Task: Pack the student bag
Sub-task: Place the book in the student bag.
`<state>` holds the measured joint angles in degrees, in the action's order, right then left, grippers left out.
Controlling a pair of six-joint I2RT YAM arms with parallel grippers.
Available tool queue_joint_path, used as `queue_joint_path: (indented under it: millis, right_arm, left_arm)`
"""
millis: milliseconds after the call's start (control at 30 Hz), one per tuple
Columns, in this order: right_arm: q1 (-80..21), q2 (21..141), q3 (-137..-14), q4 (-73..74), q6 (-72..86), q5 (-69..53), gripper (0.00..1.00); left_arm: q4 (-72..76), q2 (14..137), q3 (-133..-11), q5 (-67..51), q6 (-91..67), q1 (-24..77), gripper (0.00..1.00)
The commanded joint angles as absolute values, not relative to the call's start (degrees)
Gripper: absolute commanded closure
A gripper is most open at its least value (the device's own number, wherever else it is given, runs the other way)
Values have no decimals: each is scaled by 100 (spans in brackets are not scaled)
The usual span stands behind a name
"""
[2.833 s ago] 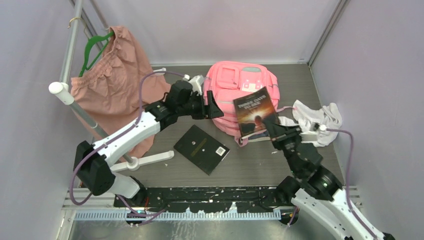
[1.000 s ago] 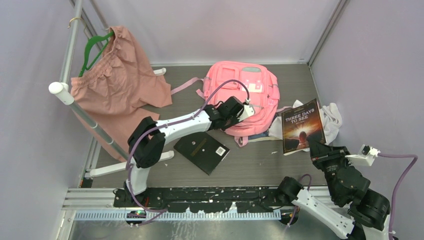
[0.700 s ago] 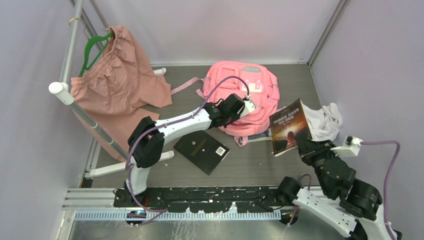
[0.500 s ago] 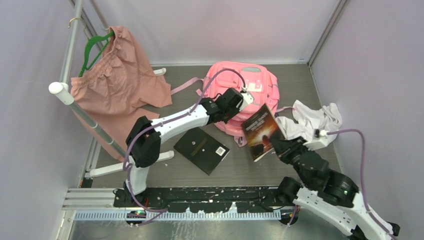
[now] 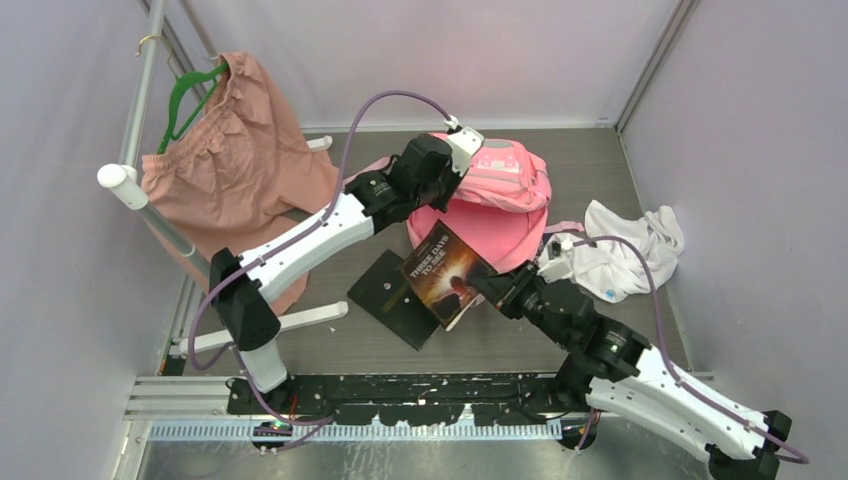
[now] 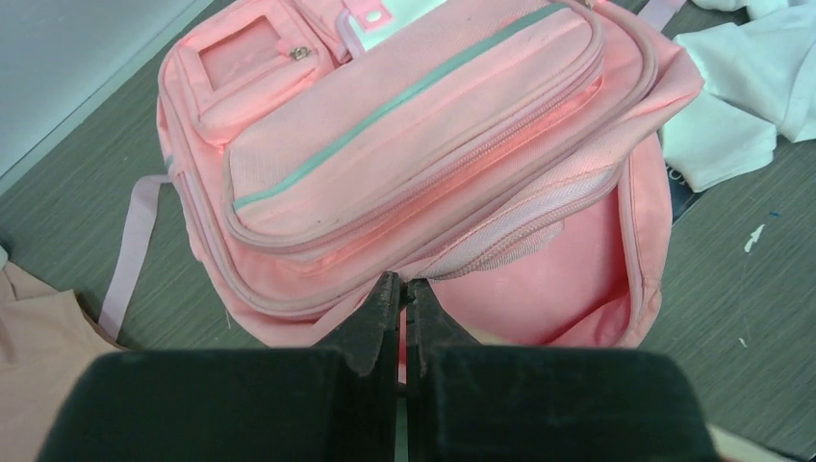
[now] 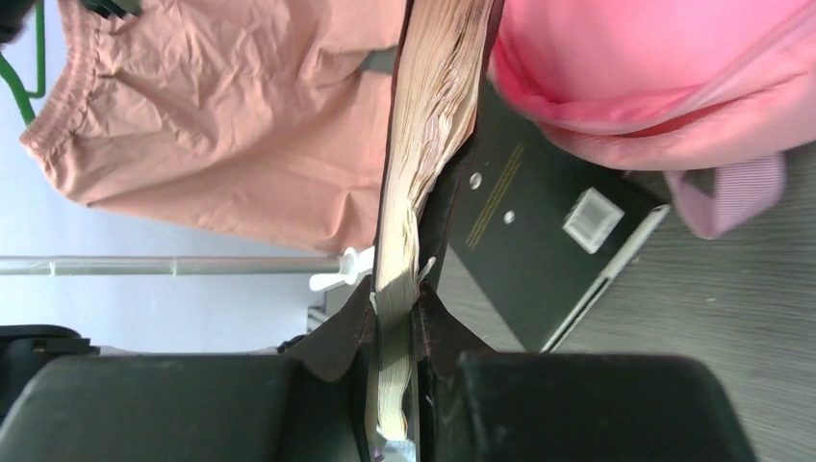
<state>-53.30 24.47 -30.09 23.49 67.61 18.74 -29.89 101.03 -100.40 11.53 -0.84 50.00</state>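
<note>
The student bag (image 5: 497,198) lies at the far middle of the bench (image 5: 560,150), close to the back wall. The left arm's fingers (image 6: 385,295) are pinched together on the rim of its front panel and hold it raised, so the main compartment gapes toward the near side with its pink lining showing. The right arm's fingers (image 7: 361,320) are clamped on the lower edge of a dark paperback (image 5: 447,272), one on each cover. The paperback tilts above a flat black book (image 5: 383,293) and sits just beside the near-left edge of the bag's mouth. A white cloth (image 5: 628,245) lies against the bag's right side. A dusty-pink garment (image 5: 232,170) hangs at the left, well apart. Bare bench shows in front of the mouth, between the black book and the cloth.
</note>
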Motion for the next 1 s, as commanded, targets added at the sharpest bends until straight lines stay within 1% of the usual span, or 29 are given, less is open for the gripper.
queue_joint_path:
  millis: [0, 133, 267, 400, 567, 667, 833, 900, 967]
  right_arm:
    - [-5369, 2978, -2867, 372, 7373, 1203, 99]
    - [-5271, 3088, -2749, 113, 7582, 1626, 99]
    - [-4828, 3311, -2781, 117, 7935, 1818, 99]
    - [-4091, 3404, -2449, -628, 8427, 1573, 99]
    - [-3334, 3678, -2255, -1083, 8821, 1600, 99]
    - [-3145, 4087, -2132, -1708, 9149, 1771, 99]
    - [-3115, 5108, -2137, -2583, 9752, 2232, 99]
    - [-3116, 5418, -2184, -3123, 9668, 2489, 99]
    - [-3116, 5617, -2349, -3139, 9479, 2724, 99]
  left_arm:
    - [-2442, 9677, -10393, 1003, -321, 5045, 100]
    - [-2483, 9547, -10323, 923, -357, 5045, 100]
    - [-2416, 9324, -10136, 878, -409, 5045, 100]
    - [-2451, 9186, -10012, 809, -443, 5045, 100]
    - [-2449, 8993, -9793, 590, -501, 5045, 100]
    - [-2468, 8902, -9733, 459, -571, 5045, 100]
    - [-2491, 8796, -9672, 222, -632, 5045, 100]
    - [-2490, 8743, -9607, 173, -645, 5045, 100]
    - [-2488, 8701, -9545, 125, -667, 5045, 100]
